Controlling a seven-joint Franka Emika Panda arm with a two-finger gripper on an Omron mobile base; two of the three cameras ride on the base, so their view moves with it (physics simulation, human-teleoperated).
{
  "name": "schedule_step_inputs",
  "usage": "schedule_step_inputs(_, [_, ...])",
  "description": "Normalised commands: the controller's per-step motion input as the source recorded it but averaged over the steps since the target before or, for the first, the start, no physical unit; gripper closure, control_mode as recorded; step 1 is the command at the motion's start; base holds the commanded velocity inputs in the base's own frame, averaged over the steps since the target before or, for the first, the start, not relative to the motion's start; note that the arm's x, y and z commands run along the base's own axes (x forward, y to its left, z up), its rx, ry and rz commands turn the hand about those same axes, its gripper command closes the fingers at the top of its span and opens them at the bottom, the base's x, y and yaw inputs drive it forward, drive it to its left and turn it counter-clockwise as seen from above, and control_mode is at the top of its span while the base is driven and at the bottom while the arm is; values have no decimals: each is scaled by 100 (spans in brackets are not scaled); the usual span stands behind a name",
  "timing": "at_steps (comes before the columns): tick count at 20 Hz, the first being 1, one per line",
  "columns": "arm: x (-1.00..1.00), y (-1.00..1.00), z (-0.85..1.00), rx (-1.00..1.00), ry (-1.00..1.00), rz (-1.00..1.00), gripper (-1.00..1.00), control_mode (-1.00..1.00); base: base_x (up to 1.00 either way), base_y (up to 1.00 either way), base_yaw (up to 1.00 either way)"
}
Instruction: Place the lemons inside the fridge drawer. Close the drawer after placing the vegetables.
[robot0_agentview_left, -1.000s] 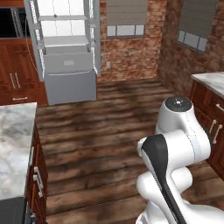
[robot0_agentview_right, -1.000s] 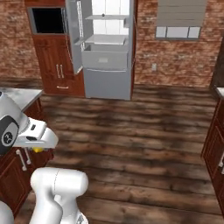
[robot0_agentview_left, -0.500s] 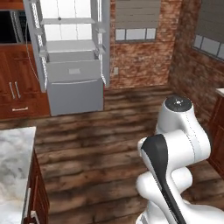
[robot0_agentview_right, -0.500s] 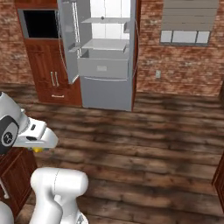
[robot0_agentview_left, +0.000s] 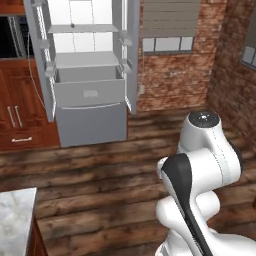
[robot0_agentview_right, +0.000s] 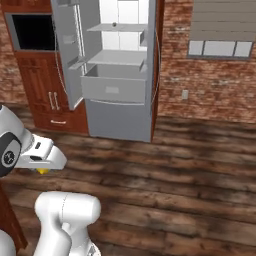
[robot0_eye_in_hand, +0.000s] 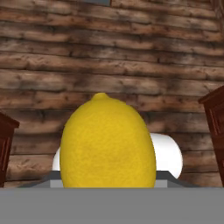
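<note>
The fridge drawer (robot0_agentview_left: 89, 92) stands pulled out of the open fridge (robot0_agentview_left: 85, 60) at the far side of the wooden floor (robot0_agentview_left: 110, 175), below two shelves and above the lower panel (robot0_agentview_left: 91, 125). Wooden cabinets (robot0_agentview_left: 20, 115) adjoin the fridge's left, a brick wall (robot0_agentview_left: 175, 75) with a window its right. A lemon (robot0_eye_in_hand: 107, 142) sits at the gripper (robot0_agentview_right: 42, 170), over the floor's near left part.
</note>
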Motion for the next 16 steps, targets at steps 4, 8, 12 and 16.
schedule_step_inputs(4, [0,0,0,0,0,0,100,100,100,13,3])
schedule_step_inputs(8, [0,0,0,0,0,0,100,100,100,29,0])
schedule_step_inputs(12, [0,0,0,0,0,0,100,100,100,42,0])
schedule_step_inputs(16, [0,0,0,0,0,0,100,100,100,52,0])
